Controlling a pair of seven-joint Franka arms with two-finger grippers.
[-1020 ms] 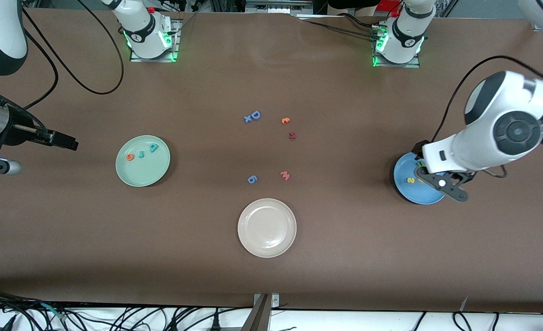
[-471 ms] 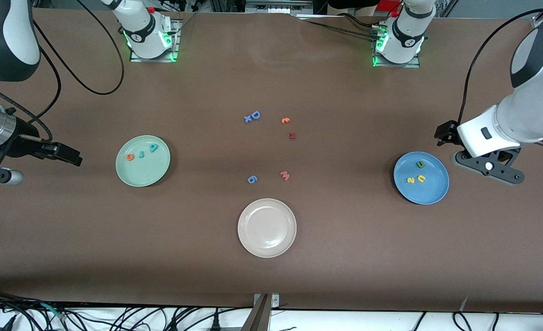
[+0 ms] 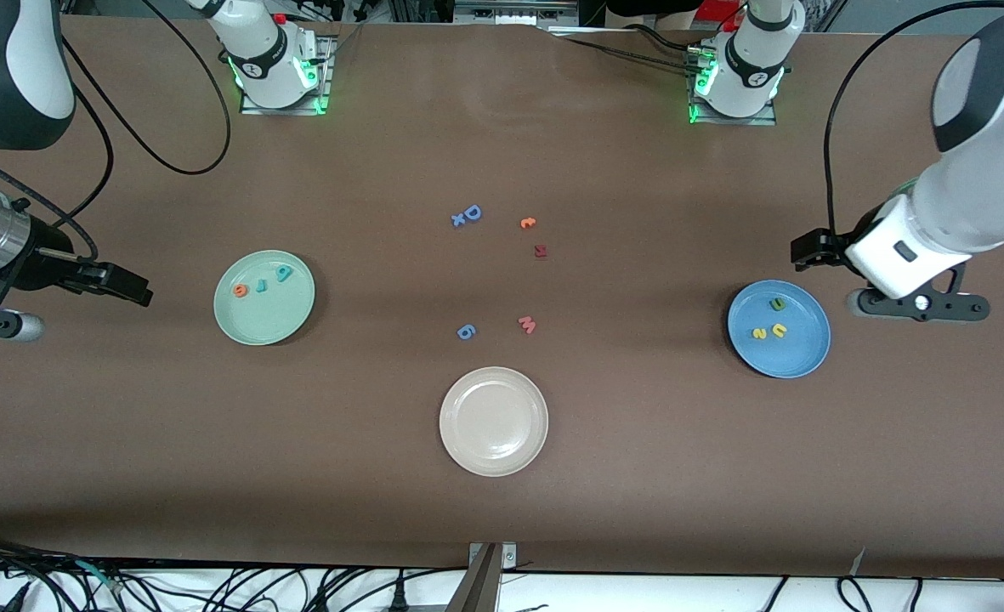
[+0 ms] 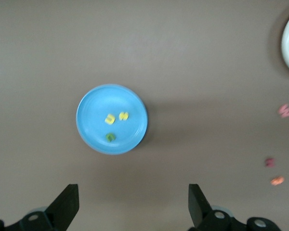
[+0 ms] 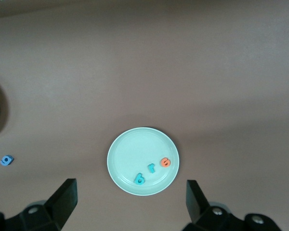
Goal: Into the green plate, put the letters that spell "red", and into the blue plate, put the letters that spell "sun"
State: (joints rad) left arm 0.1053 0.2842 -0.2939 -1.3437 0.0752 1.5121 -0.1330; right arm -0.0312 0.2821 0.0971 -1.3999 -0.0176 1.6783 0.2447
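Note:
The green plate (image 3: 268, 319) lies toward the right arm's end of the table and holds an orange e (image 3: 241, 290), a teal r (image 3: 261, 285) and a teal d (image 3: 283, 273). The blue plate (image 3: 795, 353) lies toward the left arm's end and holds a yellow s (image 3: 759, 333), a yellow u (image 3: 779, 330) and an olive n (image 3: 778, 303). My left gripper (image 4: 133, 192) hangs high beside the blue plate (image 4: 94, 110), open and empty. High beside the green plate (image 5: 130, 163), my right gripper (image 5: 130, 190) is open and empty too.
A cream-white plate (image 3: 493, 421) sits mid-table, nearer the front camera. Loose letters lie in the middle: a blue D with a small x (image 3: 467, 214), an orange one (image 3: 528, 223), a dark red one (image 3: 540, 251), a pink M (image 3: 527, 324), a blue 6 (image 3: 465, 331).
My left arm has risen and drawn back from over the blue plate toward its own end of the table, uncovering the plate and its letters. The right arm has hardly moved.

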